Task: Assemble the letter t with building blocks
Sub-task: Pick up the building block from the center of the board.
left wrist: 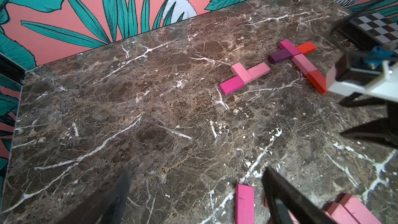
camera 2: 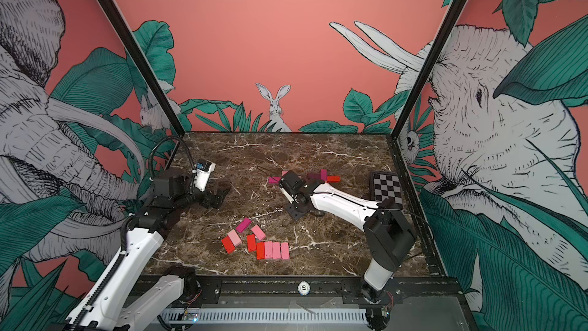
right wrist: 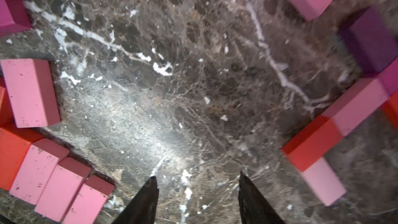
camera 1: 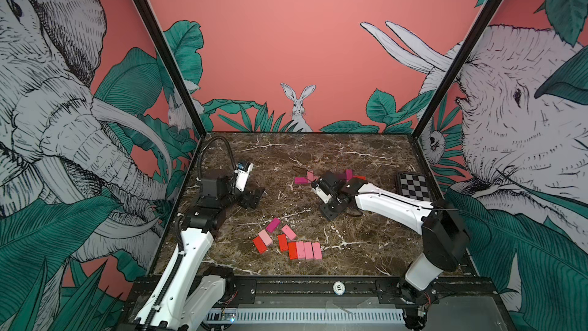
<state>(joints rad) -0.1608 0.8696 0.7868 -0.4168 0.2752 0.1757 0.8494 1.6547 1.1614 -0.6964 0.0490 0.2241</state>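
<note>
Pink and red building blocks [camera 1: 304, 249] lie loose on the tabletop [camera 1: 350, 154], two crosses [left wrist: 243, 75] begun beyond beside the right end effector [right wrist: 197, 177], which gapes empty like the left end effector [left wrist: 197, 170]; fetching another block seems next.

Our left gripper [camera 1: 254, 198] hovers high, jaws spread wide, nothing between them. Our right arm [camera 1: 391, 202] stretches out behind the right gripper [right wrist: 198, 177], which points downward, jaws parted and empty.
</note>
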